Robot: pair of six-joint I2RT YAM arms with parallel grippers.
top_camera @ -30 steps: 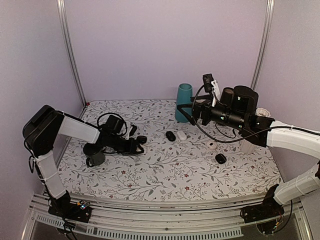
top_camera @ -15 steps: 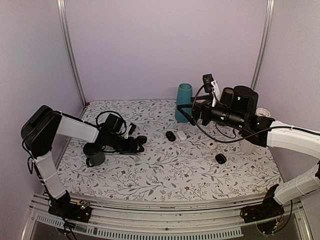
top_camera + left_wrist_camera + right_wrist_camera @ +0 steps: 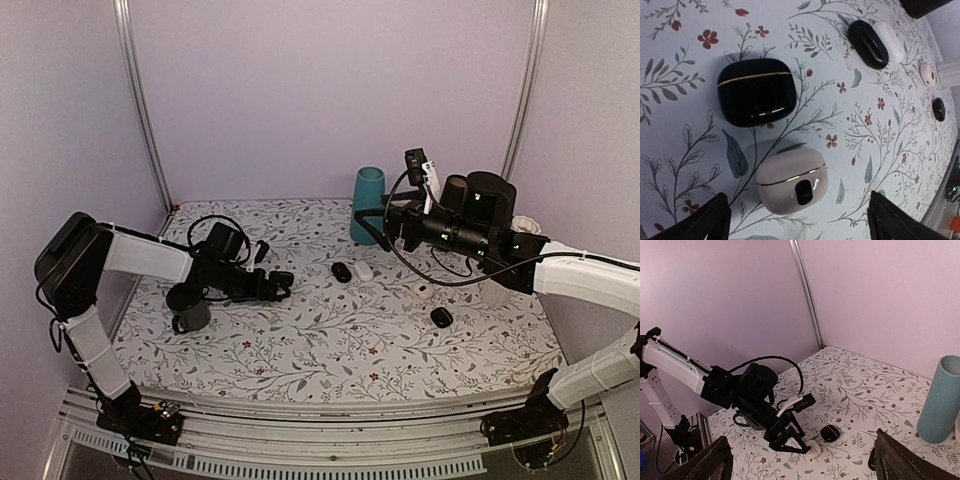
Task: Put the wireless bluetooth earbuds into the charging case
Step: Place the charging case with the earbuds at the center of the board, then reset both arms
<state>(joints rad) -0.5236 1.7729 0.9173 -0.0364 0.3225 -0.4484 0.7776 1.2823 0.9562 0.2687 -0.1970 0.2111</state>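
Observation:
The charging case [image 3: 792,186] is white with a small dark spot. It lies shut on the floral cloth, and the right wrist view shows it too [image 3: 814,450]. My left gripper [image 3: 796,196] is open, one finger either side of the case and neither touching it. From above, the left gripper [image 3: 283,287] hides the case. My right gripper [image 3: 380,228] hangs open and empty high over the back right, in front of the teal cup. A small white piece [image 3: 424,291] and a small black piece [image 3: 441,317] lie right of centre; I cannot tell whether they are earbuds.
A black case [image 3: 757,90] lies just beyond the white one. A black oval case [image 3: 342,271] and a white oval case [image 3: 363,270] sit mid-table. A teal cup [image 3: 368,203] stands at the back. A dark mug [image 3: 190,310] is beside the left arm.
My left jaws have opened wide and let go of the case, which rests on the cloth. The left arm shifted slightly. The right arm has not moved.

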